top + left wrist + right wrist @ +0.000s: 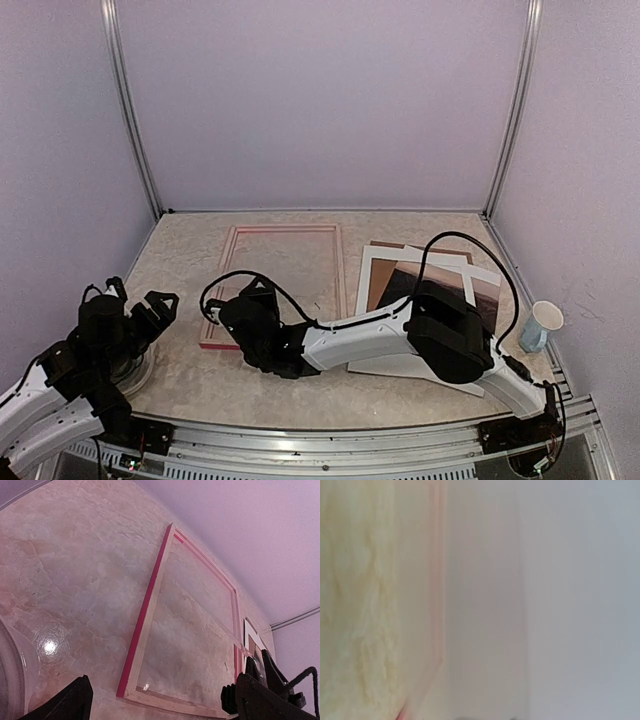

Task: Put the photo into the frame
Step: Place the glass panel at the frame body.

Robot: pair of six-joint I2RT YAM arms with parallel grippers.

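Observation:
The frame [283, 232], pink-red with a pale wood back, lies flat on the marble table left of centre; it fills the left wrist view [145, 615]. The photo [440, 285], dark reddish-brown, lies at the right under a white mat sheet [372, 268]. My right arm reaches left across the table, and its gripper [238, 322] is over the frame's near rail; its fingers point away over the frame. It shows as a black mass in the left wrist view [260, 677]. The right wrist view is a blur of marble and a pinkish band. My left gripper [150, 305] is open and empty, left of the frame.
A brown backing board [385, 245] pokes out behind the mat. A pale cup [540, 325] stands at the right edge. A round clear object [15, 670] sits by my left gripper. Purple walls close in the table on three sides.

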